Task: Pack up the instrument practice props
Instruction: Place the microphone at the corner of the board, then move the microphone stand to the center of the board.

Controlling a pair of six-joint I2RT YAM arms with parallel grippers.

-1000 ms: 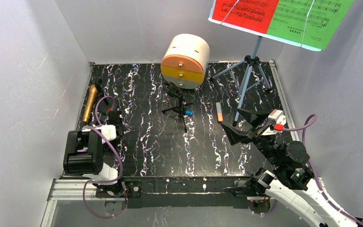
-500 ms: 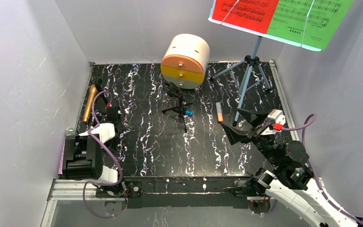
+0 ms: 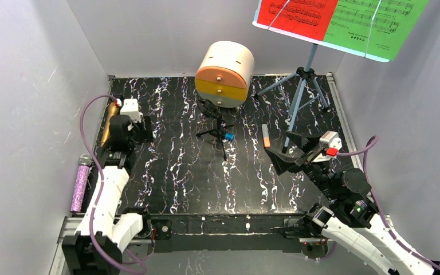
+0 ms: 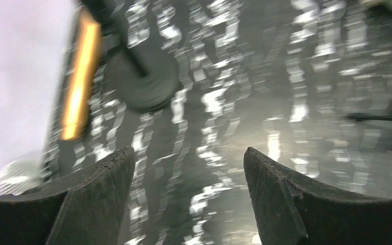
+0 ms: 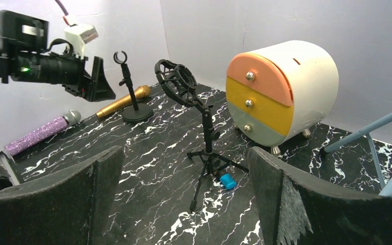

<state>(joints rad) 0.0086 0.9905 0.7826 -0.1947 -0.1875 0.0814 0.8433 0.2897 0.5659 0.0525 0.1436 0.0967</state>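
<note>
My left gripper (image 3: pixel 140 130) hangs open and empty at the back left, beside the gold microphone (image 3: pixel 109 123). Its wrist view is blurred: open fingers, the gold microphone (image 4: pixel 79 87) and a black round-base mic stand (image 4: pixel 143 81) ahead. The purple microphone (image 3: pixel 81 183) lies along the mat's left edge. A black mic tripod (image 3: pixel 217 129) with a shock mount stands mid-table. The pale-blue sheet-music tripod (image 3: pixel 301 94) at the back right carries the red sheet (image 3: pixel 298 14) and green sheet (image 3: pixel 378 23). My right gripper (image 3: pixel 286 152) is open and empty, facing the mic tripod (image 5: pixel 204 148).
The round cream-and-orange drawer cabinet (image 3: pixel 224 73) stands at the back middle, just behind the mic tripod. A small blue cylinder (image 3: pixel 228 136) lies at the tripod's feet. An orange-tipped grey stick (image 3: pixel 266 136) lies right of it. White walls close in on three sides.
The left arm has unfolded from near its base and reached forward to the back left, its jaws opening wider. The purple microphone now shows in full at the left edge. The right arm barely moved.
</note>
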